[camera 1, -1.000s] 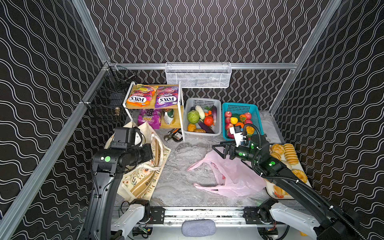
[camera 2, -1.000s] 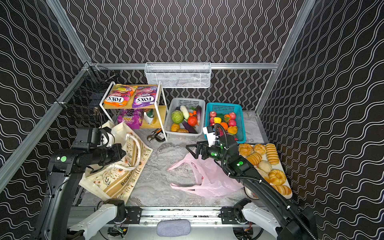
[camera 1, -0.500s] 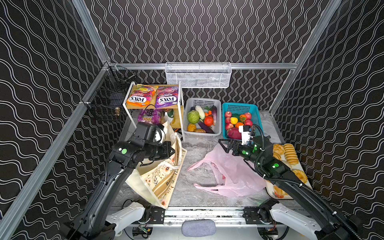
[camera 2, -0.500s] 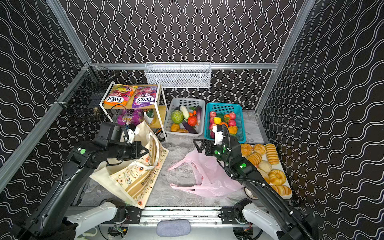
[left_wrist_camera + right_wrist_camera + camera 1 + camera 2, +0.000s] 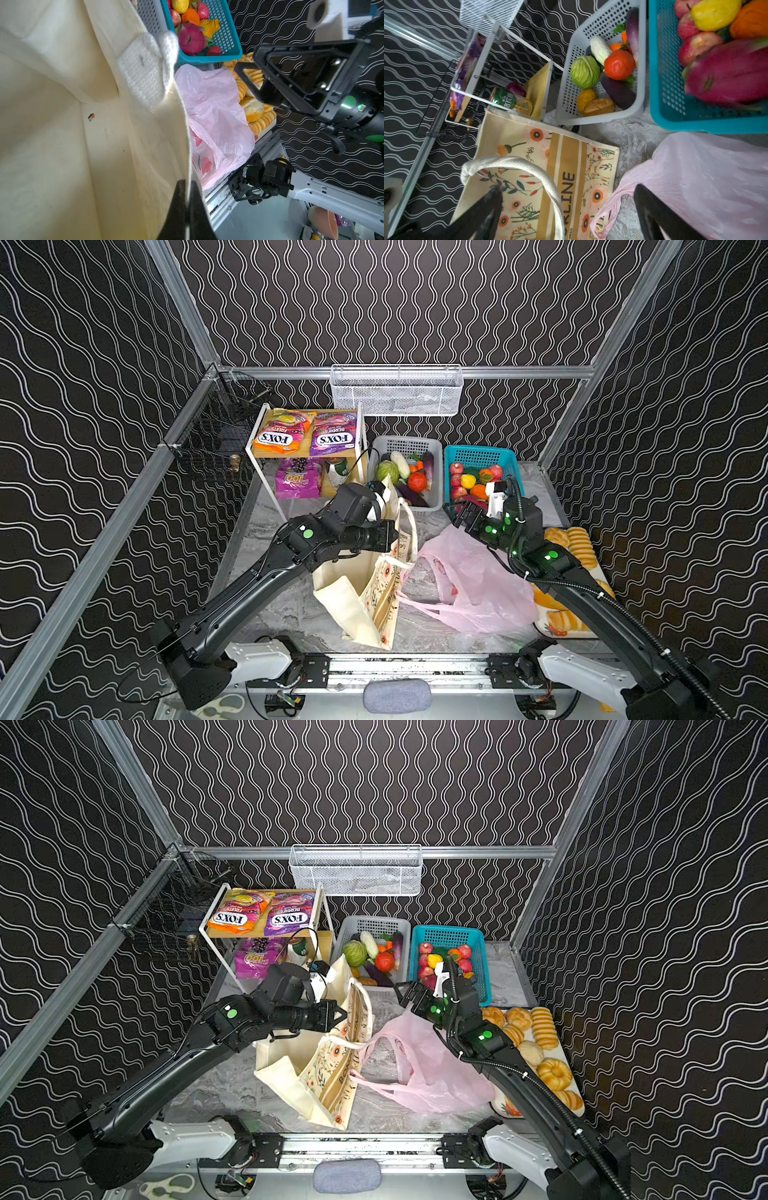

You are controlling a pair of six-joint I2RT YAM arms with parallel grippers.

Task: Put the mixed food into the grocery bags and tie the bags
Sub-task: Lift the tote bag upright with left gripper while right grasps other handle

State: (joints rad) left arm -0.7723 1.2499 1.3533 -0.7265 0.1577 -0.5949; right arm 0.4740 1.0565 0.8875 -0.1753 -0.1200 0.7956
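Observation:
The cream canvas tote (image 5: 365, 593) stands upright at mid-table, mouth open. My left gripper (image 5: 188, 187) is shut on its top rim beside the white handle (image 5: 145, 68). The pink plastic bag (image 5: 478, 585) lies crumpled to its right. My right gripper (image 5: 568, 190) hangs open and empty above the tote's printed side (image 5: 542, 158) and the pink bag's handle (image 5: 608, 205). The pink dragon fruit (image 5: 726, 76) and a yellow fruit (image 5: 714, 12) lie in the teal basket (image 5: 451, 472). Two purple packets (image 5: 332, 433) (image 5: 297, 481) and the green can (image 5: 503, 99) sit on the white rack (image 5: 251, 448).
An orange FOX'S packet (image 5: 280, 431) lies on the rack's upper shelf. A grey basket (image 5: 434, 448) holds cabbage, aubergine and other vegetables. A tray of bread (image 5: 577, 543) lines the right edge. A white wire basket (image 5: 395, 389) hangs on the back wall.
My left arm has swung the tote from the left side to the table's middle and raised it upright. My right gripper has pulled back toward the teal basket, still open.

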